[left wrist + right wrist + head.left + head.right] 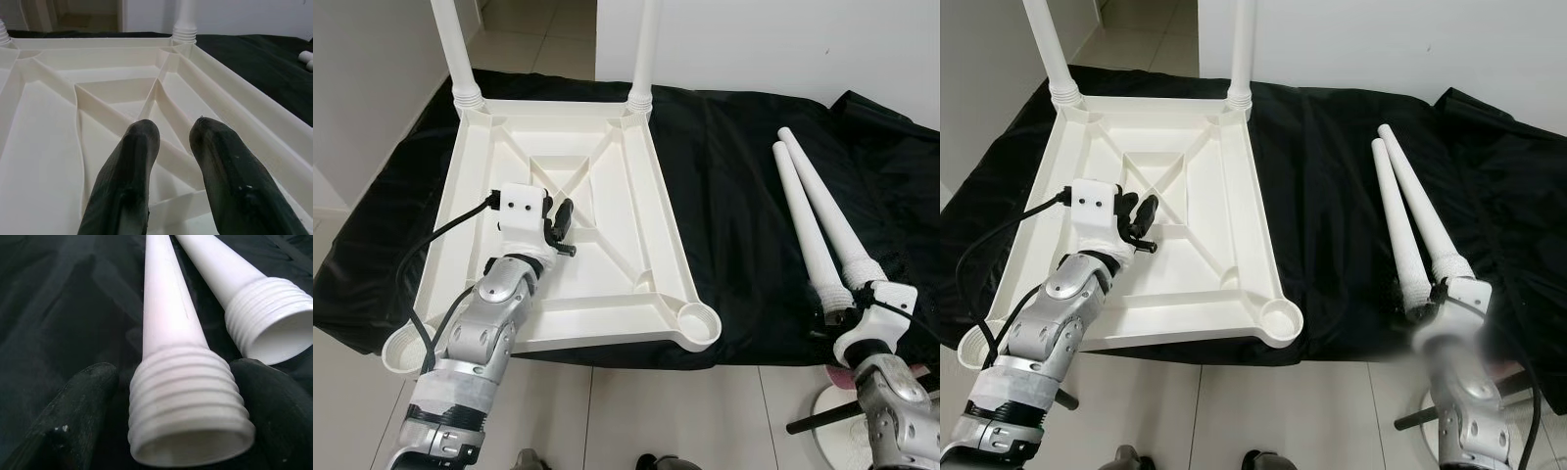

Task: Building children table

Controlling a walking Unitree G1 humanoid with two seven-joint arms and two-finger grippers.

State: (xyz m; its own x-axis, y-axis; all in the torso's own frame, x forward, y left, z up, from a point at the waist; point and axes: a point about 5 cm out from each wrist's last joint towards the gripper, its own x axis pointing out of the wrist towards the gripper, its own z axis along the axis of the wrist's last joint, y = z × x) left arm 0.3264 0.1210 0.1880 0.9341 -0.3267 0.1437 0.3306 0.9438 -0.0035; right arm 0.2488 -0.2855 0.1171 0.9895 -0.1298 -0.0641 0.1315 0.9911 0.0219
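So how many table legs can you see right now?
4: two upright legs, one and the other, screwed into the far corners of the upturned tabletop, and two loose legs on the black cloth by the right gripper.

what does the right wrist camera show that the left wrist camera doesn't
Right wrist view: the right gripper has its fingers either side of the threaded end of a loose table leg, with a second leg lying beside it on the black cloth.

Left wrist view: the left gripper, fingers slightly apart, over the ribbed underside of the upturned tabletop, and one leg already screwed in.

Both show black fingers, white table parts and the black cloth.
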